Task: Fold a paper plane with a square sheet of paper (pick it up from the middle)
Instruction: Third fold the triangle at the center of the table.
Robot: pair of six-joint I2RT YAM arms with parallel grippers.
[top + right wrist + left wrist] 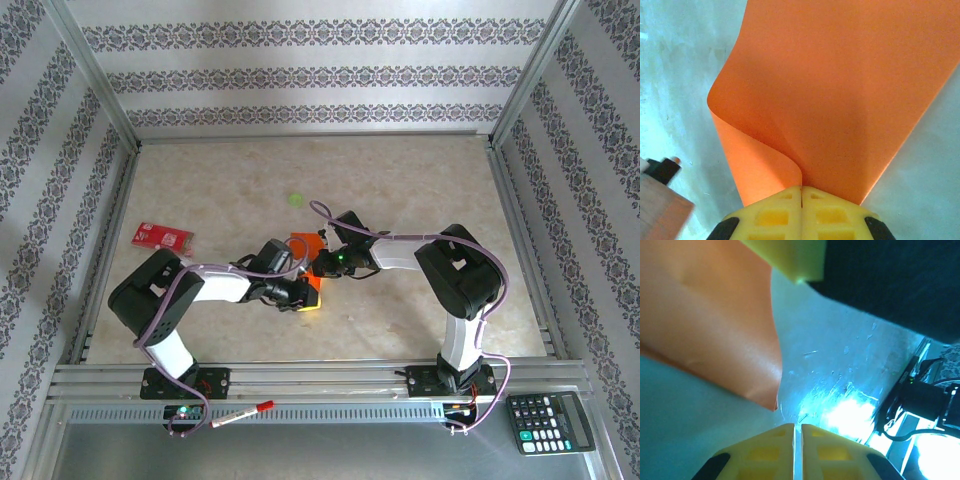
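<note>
The square sheet of paper (pixel 301 243) is bright orange and sits mid-table between the two arms. My right gripper (pixel 801 189) is shut on the sheet (pixel 840 90), which curls up and over from the pinch in a soft bend. In the top view the right gripper (pixel 322 262) meets the left gripper (pixel 300 291) over the sheet. My left gripper (pixel 796 427) has its jaws a thin slit apart with nothing between them. A corner of the sheet (pixel 715 325) hangs up and to the left of it, not touching. A yellow fingertip (pixel 790 257) of the right gripper shows at the top.
A small red card (pixel 163 236) lies at the left of the table and a tiny green spot (pixel 295 199) behind the arms. A calculator (pixel 550 422) and a pen (pixel 245 413) rest on the front rail. Aluminium frame posts line the table's sides.
</note>
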